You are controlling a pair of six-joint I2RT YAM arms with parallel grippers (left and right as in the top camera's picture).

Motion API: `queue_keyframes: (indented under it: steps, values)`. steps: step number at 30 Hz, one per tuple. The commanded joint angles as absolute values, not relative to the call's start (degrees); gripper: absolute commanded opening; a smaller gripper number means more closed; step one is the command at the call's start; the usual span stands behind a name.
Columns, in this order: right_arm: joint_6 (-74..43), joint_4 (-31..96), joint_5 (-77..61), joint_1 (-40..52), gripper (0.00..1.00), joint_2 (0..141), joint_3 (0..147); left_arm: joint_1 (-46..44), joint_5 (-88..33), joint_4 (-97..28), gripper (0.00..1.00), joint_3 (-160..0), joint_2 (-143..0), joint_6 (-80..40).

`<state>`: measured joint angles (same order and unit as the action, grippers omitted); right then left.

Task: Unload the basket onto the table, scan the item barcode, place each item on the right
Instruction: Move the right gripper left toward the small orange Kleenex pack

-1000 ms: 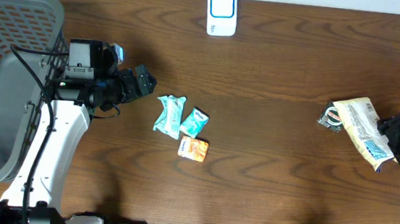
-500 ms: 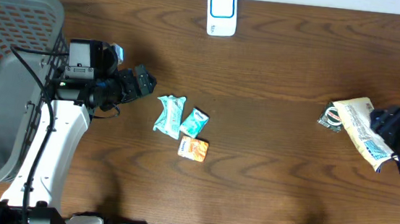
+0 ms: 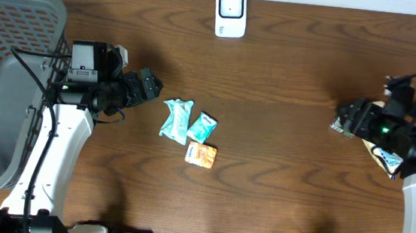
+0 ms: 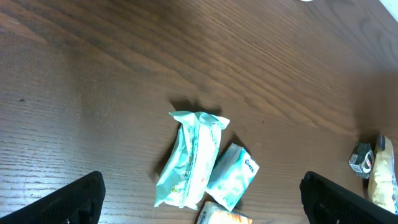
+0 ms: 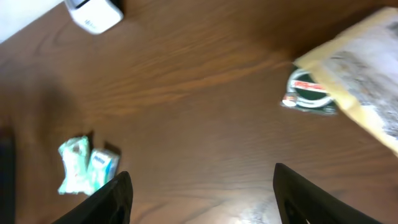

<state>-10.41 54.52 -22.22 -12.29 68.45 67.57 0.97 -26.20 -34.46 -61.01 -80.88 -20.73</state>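
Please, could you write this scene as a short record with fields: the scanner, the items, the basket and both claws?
scanner: white scanner, far side, middle
centre items: long teal packet, small teal packet, orange packet, lying close together
right items: beige package, with a dark round item beside it
basket: grey mesh basket, at the left
left arm: left claw open, empty, near the teal packets
right arm: right claw open, empty, near the dark round item
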Motion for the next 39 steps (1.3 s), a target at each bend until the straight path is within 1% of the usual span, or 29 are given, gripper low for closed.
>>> queue_keyframes:
  steps: [1, 4, 8, 14, 22, 25, 29, 36, 39]
  values:
    - [-9.85, 53.63, -23.33, -8.49, 0.65, 67.83, 68.64, 1.21, -25.87, -34.48, 0.99, -60.82, -80.95, -19.94]
    - [-10.70, 52.10, -23.31, -4.86, 0.64, 69.25, 68.64, 1.21, -25.87, -34.48, 0.99, -60.82, -80.95, -19.94]
    - [-11.11, 50.61, -23.33, -1.87, 0.62, 71.46, 68.64, 1.21, -25.85, -34.48, 0.99, -60.82, -80.95, -19.97]
    - [-11.11, 48.34, -23.31, 2.22, 0.61, 74.35, 68.64, 1.21, -25.87, -34.48, 0.99, -60.82, -80.95, -19.94]
    - [-13.28, 43.62, -23.55, 8.45, 0.58, 77.38, 68.64, 1.21, -25.85, -34.48, 0.99, -60.82, -80.95, -19.94]
    - [-14.22, 42.61, -23.53, 11.05, 0.60, 79.77, 68.64, 1.21, -25.85, -34.48, 0.99, -60.82, -80.95, -19.94]
    - [-15.88, 39.03, -24.01, 14.59, 0.59, 84.99, 68.64, 1.21, -25.85, -34.48, 0.99, -60.82, -80.95, -19.94]
    - [-19.31, 34.72, -27.07, 19.57, 0.56, 94.80, 68.64, 1.21, -25.85, -34.48, 0.99, -60.80, -80.95, -19.94]
    - [-20.05, 34.72, -28.36, 22.15, 0.50, 99.44, 68.62, 1.21, -25.85, -34.48, 0.99, -60.82, -80.95, -19.94]
